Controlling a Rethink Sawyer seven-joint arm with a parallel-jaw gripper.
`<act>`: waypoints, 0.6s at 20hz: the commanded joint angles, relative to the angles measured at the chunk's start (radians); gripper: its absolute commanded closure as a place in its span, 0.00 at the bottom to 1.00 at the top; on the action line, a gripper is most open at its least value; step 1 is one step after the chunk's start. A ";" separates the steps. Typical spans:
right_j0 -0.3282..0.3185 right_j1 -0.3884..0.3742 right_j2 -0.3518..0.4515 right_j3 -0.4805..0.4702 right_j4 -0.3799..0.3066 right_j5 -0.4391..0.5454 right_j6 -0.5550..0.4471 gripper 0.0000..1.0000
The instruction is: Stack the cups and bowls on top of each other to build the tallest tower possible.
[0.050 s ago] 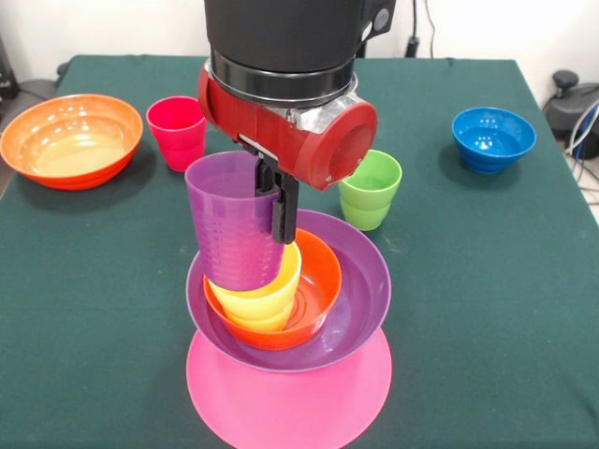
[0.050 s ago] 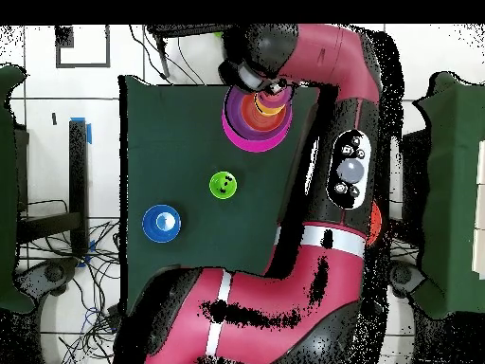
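While clamped on its rim, the fingers (image 1: 278, 201) hold the purple cup (image 1: 234, 222) tilted over the tower (image 1: 290, 374).

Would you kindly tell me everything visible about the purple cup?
The purple cup is a glossy plastic tumbler, smooth above and ribbed below, mouth up and tilted. Its base is held just above the yellow cup atop the tower. The claw grips its rim, one black finger running down its outer wall.

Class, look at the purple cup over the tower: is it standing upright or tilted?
Tilted. In the front view the purple cup leans, its mouth higher on one side, its base held just above the yellow cup, with the gripper clamped on its rim.
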 commanded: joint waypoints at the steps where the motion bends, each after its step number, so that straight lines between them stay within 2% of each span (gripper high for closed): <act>1: 0.030 0.005 0.044 0.129 0.012 -0.021 0.109 1.00; 12: 0.034 0.001 0.030 0.149 0.032 -0.041 0.108 1.00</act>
